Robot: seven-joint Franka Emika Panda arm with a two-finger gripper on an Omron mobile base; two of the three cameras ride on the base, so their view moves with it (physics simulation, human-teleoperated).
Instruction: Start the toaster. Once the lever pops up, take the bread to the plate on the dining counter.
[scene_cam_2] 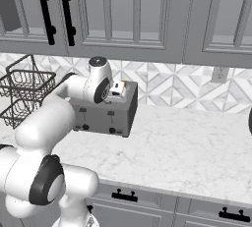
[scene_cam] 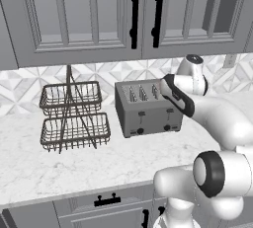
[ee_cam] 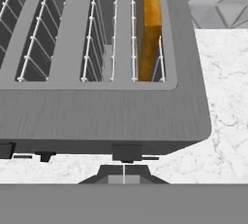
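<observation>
Now, what we see, item by item:
Toaster: we see the toaster (scene_cam: 147,109) standing on the grey-cabinet marble worktop (scene_cam: 99,163), against the patterned backsplash (scene_cam_2: 172,86), under the grey wall cabinets (scene_cam: 84,15).
Bread: we find the bread (ee_cam: 151,29) upright in the rightmost slot in the hand view, its golden edge rising above the slot rim.
Lever: in the hand view we see the lever (ee_cam: 127,152) as a dark tab under the front edge of the toaster, directly below the bread's slot; its twin tab (ee_cam: 45,156) sits further left.
Gripper: the gripper (ee_cam: 124,175) is just in front of the toaster, right at the lever; the two finger tips are pressed together with only a thin seam between them, and we see nothing held between them.
Arm: in the right base view we see the hand (scene_cam_2: 117,89) above the toaster's near end.
Wire rack: a two-tier wire basket rack (scene_cam: 74,116) stands beside the toaster, apart from it.
Outlet: a wall outlet (scene_cam_2: 219,75) sits on the backsplash, well apart from the toaster.
</observation>
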